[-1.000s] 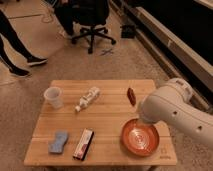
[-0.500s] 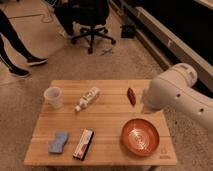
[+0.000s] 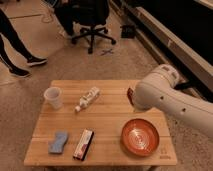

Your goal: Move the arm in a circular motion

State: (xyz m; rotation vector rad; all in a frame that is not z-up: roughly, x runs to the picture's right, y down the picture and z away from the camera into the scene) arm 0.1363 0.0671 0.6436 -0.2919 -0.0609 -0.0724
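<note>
**Ana:** Speckled floor, an office chair (image 3: 92, 22) at the back, and in front a wooden surface (image 3: 107, 125). Where is the arm now?

**Ben:** The arm (image 3: 167, 102) comes in from the right side. Its thick cream-white tube runs from the lower right edge up to a rounded joint, which hangs above the right part of the surface, over the far right corner.

**Ana:** And the gripper?

**Ben:** The gripper is not visible from this camera; only the big link and the joint show. So I cannot tell how the jaws stand, or if they hold something.

**Ana:** What lies near the arm?

**Ben:** A small dark red thing (image 3: 129, 95) is just at the left side of the joint, partly hidden by it. The orange bowl (image 3: 139, 136) is in front of the arm, uncovered. More to the left are a plastic bottle (image 3: 87, 99) lying down, a clear cup (image 3: 53, 97), a flat snack packet (image 3: 84, 144) and a blue sponge (image 3: 58, 142).

**Ana:** How far is the circle?

**Ben:** One picture cannot show this. I judge the arm is somewhere on its loop, at the far right. Nothing on the surface needs to be touched.
</note>
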